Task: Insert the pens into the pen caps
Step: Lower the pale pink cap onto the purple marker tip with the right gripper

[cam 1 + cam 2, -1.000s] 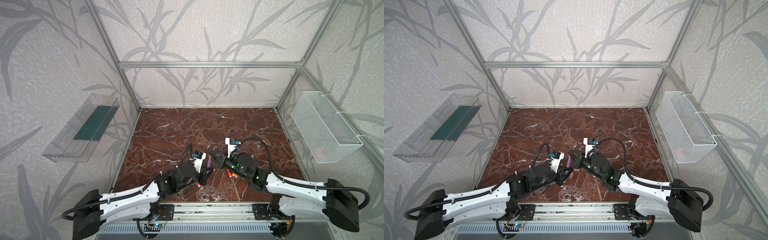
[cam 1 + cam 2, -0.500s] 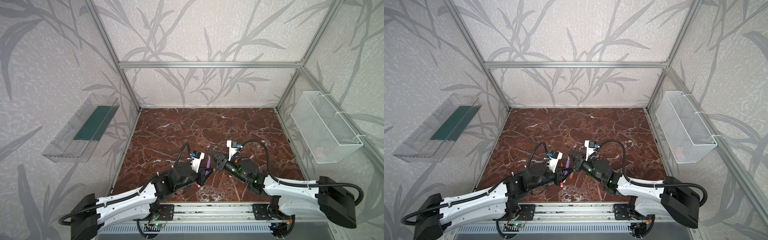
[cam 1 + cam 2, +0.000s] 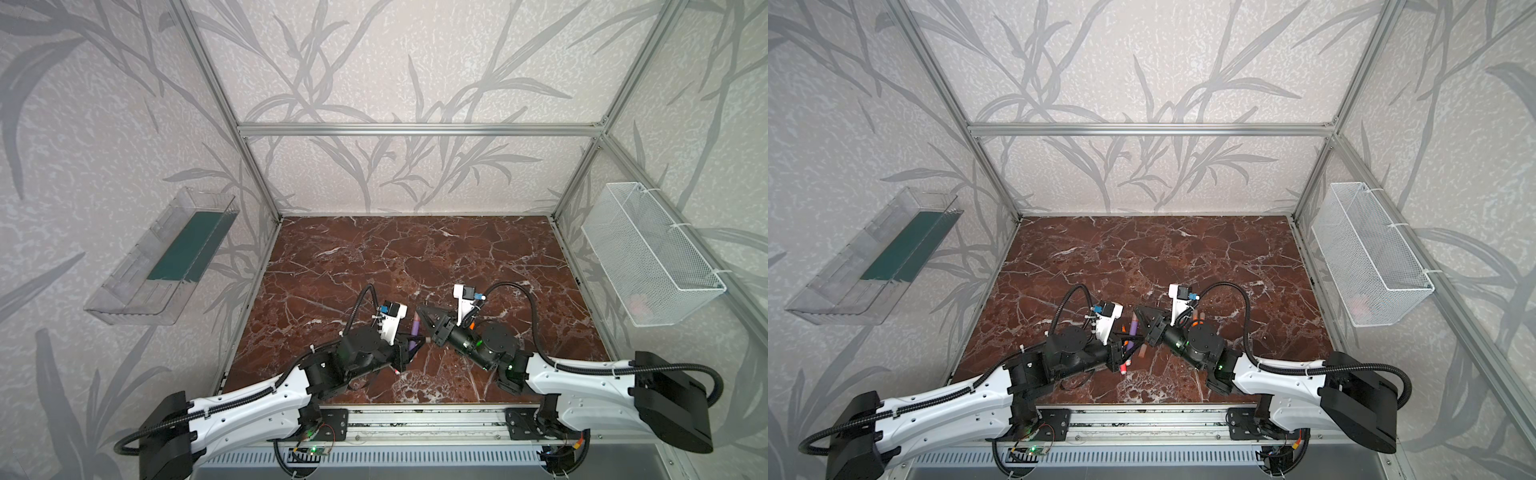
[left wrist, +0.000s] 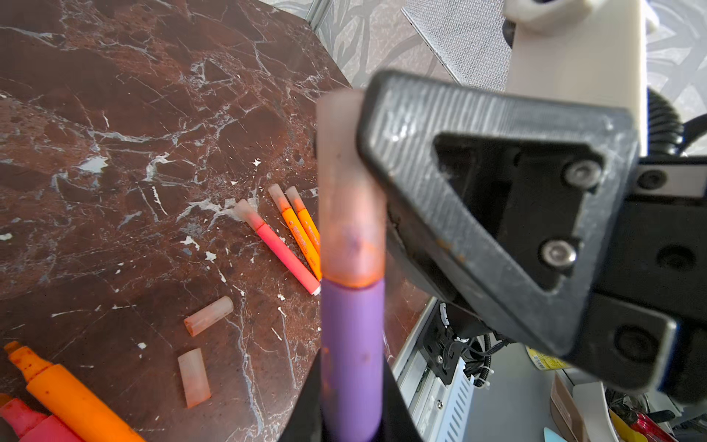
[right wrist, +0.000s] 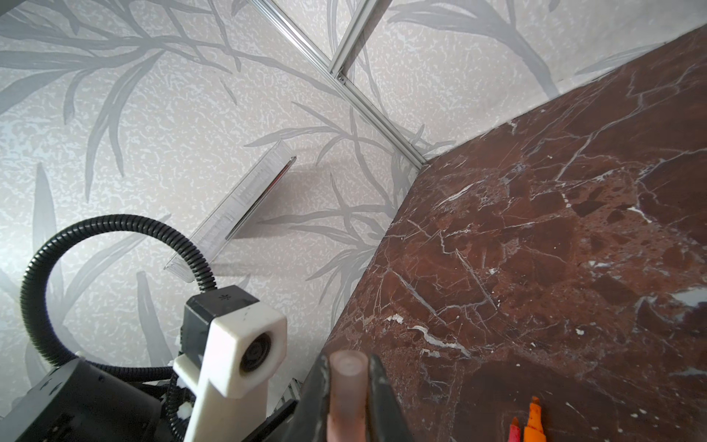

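Marble tabletop (image 4: 134, 114), purple pen (image 4: 352, 344) — between left jaws

Loose caps (image 4: 208, 315) lie on the table (image 4: 114, 153) between the pens (image 4: 289, 248).

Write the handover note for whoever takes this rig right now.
Left gripper: shut on the purple pen.
Right gripper: shut on a cap, which sits over that pen's tip.
Done: three capped pens lie on the table, one pink and two orange.
Left: check this cap's seating and release it. Then cap the uncapped orange pen and the uncapped pink pen. Two loose caps lie nearby.
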Available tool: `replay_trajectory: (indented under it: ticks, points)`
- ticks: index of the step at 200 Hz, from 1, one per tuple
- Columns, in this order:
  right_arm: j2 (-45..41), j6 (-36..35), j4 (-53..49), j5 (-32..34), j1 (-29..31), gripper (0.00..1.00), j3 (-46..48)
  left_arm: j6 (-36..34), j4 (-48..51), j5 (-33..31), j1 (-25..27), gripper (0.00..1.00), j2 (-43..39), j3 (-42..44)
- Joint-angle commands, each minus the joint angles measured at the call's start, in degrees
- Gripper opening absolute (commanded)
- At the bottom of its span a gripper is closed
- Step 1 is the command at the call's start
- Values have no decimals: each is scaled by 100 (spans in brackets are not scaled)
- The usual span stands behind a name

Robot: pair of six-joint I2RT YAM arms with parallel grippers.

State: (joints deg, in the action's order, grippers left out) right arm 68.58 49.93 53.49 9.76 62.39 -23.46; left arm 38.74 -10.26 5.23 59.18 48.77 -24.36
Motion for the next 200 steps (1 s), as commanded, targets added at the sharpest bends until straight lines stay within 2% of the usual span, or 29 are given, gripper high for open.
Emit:
replay_trajectory:
  ticks: [1, 67, 104, 125, 156, 200]
  points:
    - [-57, 39, -674, -231, 243, 20, 66, -68, -702, -259, -93, 0, -139, -105]
    - [-1571, -407, -2062, 636, 244, 52, 310, -180, -608, -322, -93, 0, -154, -78]
    - [-2403, -713, -2762, 1135, 237, 61, 238, -393, -527, -207, -82, 0, 44, -163]
    - [-2501, -906, -3151, 1214, 221, 62, -51, -637, -384, -40, -70, 0, 310, -323]
    - [-2124, -1007, -3416, 1233, 137, 62, -505, -966, -214, 60, 18, 0, 703, -533]
    - [-1340, -828, -3516, 823, -103, 50, -977, -1233, -121, 60, 171, 0, 1087, -734]
